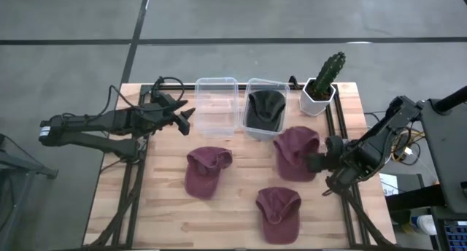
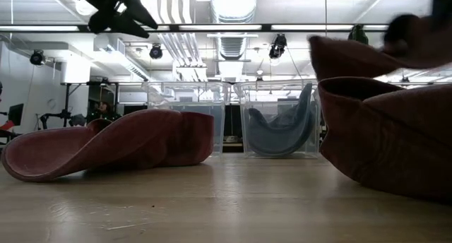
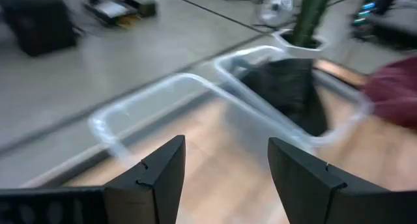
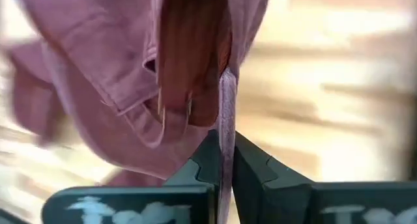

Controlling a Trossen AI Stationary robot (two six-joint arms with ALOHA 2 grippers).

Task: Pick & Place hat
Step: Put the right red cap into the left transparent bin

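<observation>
Three maroon hats are on the wooden table: one left of centre [image 1: 208,171], one near the front edge [image 1: 279,211], one right of centre [image 1: 295,150]. My right gripper [image 1: 317,162] is shut on that last hat's right side; the hat [image 4: 130,74] spreads out beyond the fingers. A dark hat [image 1: 264,109] lies in the right clear bin [image 1: 252,87]; the left clear bin [image 1: 217,105] beside it holds nothing. My left gripper [image 1: 186,120] is open in the air by the left bin, with nothing between its fingers [image 3: 159,178]. My right gripper pinches a thin strip of cloth at the hat's edge [image 4: 225,113] between its two fingers. The fingers slant down from the table's right side. The held side [image 2: 346,56] is raised; the front hat hides whether its far part lies on the table.
A cactus in a white pot [image 1: 323,83] stands at the far right corner, beside the right bin. In the low view the front hat [image 2: 385,140] fills the right and the left hat [image 2: 113,144] lies on its brim. Bare wood [image 1: 164,207] shows at the front left.
</observation>
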